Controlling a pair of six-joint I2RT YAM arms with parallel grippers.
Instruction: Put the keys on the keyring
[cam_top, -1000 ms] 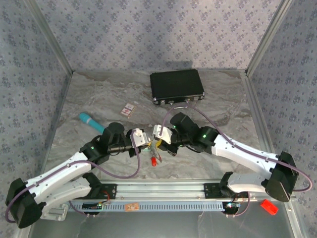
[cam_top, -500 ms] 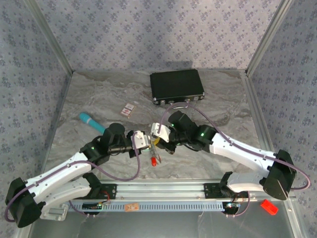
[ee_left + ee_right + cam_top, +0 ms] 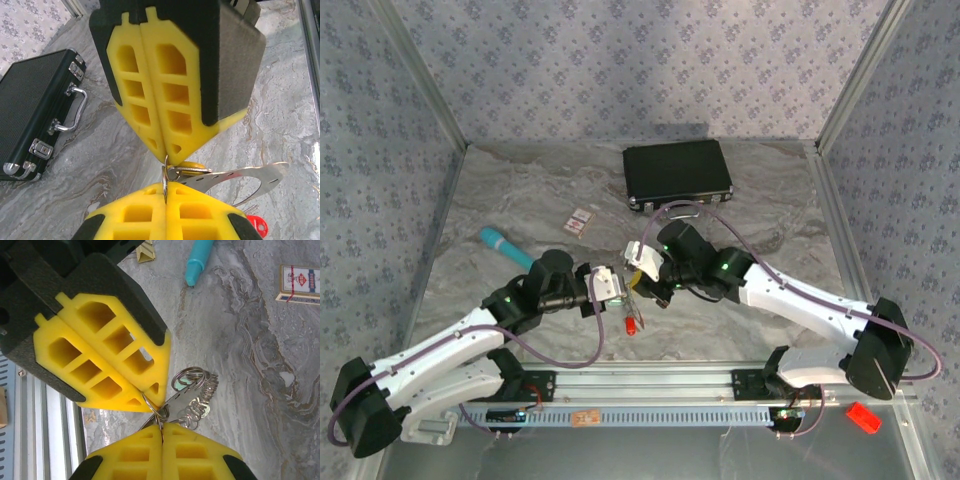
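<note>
The thin silvery keyring (image 3: 164, 176) stands edge-on above the desk (image 3: 100, 165). Its loop runs straight between the left gripper (image 3: 166, 190) and the right gripper (image 3: 165, 150), both pinched closed on it. A yellow-headed key (image 3: 190, 165) touches the wire, and the red tag (image 3: 256, 223) sits nearby.

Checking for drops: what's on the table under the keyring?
Below the keyring: its red tag and marble table; hanging or resting, cannot tell. The left gripper and right gripper, both shut on it, cover the rest.

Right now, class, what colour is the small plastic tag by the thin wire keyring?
Red; the small plastic tag shows best in the left wrist view.
</note>
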